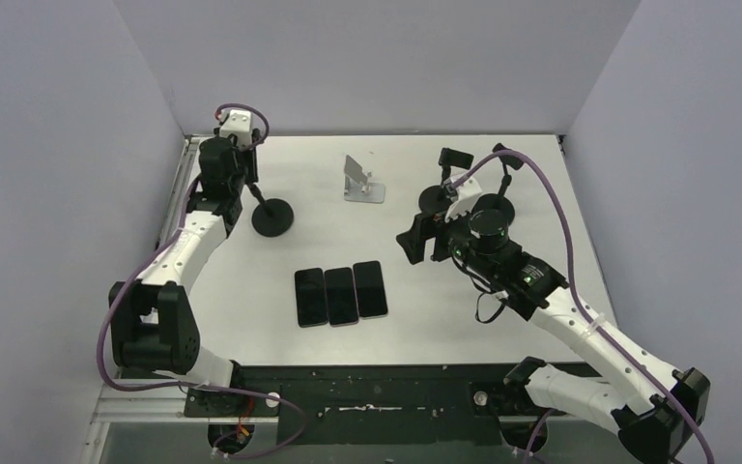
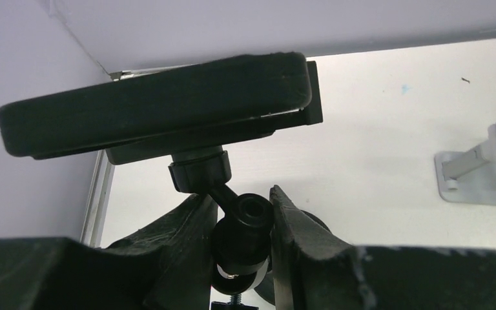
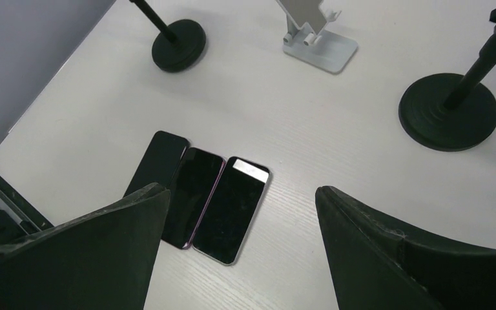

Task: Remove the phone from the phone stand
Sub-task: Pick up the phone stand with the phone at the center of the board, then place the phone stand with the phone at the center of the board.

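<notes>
An empty cradle is on top of the black phone stand (image 1: 272,217), at the far left of the table. My left gripper (image 1: 247,180) sits just under the cradle. In the left wrist view its fingers (image 2: 187,226) press from both sides on the stand's ball joint (image 2: 250,216); the left gripper (image 2: 240,194) is shut on that joint. My right gripper (image 1: 423,242) hangs open with nothing in it over the table's middle right, its point of aim (image 3: 240,192) above three phones lying flat.
Three phones (image 1: 340,294) lie side by side near the table's front middle. A white folding stand (image 1: 362,184) is at the back centre. A second black stand (image 1: 440,198) with a round base rises beside my right arm.
</notes>
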Robot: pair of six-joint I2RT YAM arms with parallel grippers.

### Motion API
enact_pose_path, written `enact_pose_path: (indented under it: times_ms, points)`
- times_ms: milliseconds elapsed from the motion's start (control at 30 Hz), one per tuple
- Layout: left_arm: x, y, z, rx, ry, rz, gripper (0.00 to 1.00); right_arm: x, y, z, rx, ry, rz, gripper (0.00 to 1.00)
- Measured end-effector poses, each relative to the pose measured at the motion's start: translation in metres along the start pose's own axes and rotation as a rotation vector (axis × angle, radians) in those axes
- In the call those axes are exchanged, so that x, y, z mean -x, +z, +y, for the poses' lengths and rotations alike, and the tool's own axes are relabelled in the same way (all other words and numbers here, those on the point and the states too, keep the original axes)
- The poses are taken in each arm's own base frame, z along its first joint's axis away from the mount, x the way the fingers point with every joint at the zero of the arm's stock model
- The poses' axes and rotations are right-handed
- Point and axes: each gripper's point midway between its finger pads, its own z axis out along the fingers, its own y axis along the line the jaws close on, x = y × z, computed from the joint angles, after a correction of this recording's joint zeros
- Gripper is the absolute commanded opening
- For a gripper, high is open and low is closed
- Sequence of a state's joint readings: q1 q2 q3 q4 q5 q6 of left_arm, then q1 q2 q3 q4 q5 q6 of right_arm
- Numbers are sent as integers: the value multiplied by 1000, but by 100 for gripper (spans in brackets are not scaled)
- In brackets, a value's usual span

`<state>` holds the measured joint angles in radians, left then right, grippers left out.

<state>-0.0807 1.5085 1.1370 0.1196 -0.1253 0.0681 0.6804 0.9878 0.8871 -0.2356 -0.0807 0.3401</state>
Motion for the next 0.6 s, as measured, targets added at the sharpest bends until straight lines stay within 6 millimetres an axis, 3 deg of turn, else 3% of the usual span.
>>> enact_pose_path:
  times_ms: [200, 333, 600]
  points:
    - [20, -25, -40, -90, 107, -38, 0, 26, -14, -1, -18, -40, -61, 86]
    - [53, -58, -83, -228, 154, -137, 0, 38, -28, -1, -26, -68, -93, 86]
    - [106, -101, -128, -493, 160, -310, 0, 65, -65, 3, -14, -119, -185, 87]
